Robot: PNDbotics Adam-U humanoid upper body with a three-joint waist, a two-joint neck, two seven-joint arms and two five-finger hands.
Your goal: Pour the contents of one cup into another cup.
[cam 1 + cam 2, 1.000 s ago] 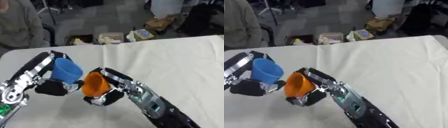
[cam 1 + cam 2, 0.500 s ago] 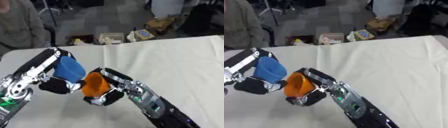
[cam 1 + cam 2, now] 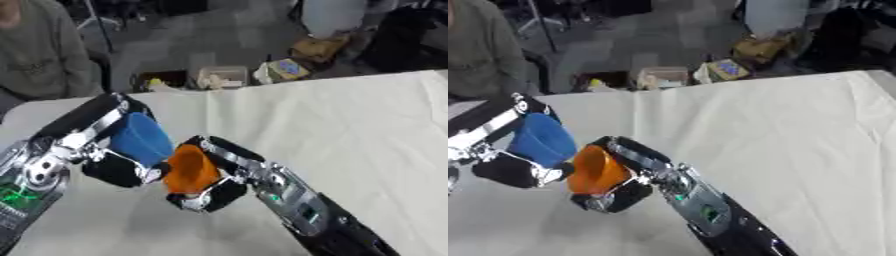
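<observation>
Left eye view: two cups meet rim to rim above the worktop's near-left corner.
Left hand (image 3: 105, 165) is curled round the blue cup (image 3: 140, 139), tipped so its mouth leans toward the orange cup (image 3: 190, 170); right hand (image 3: 217, 192) wraps the orange one, angled as if to receive. Contents cannot be seen.

The blue cup's (image 3: 140, 139) mouth pointed toward four o'clock, against the orange cup (image 3: 190, 170), and its inside showed in part. Whether anything passed between them could not be told. The left hand (image 3: 107, 167) covered the blue cup's base. The right arm ran off the edge at five o'clock.
</observation>
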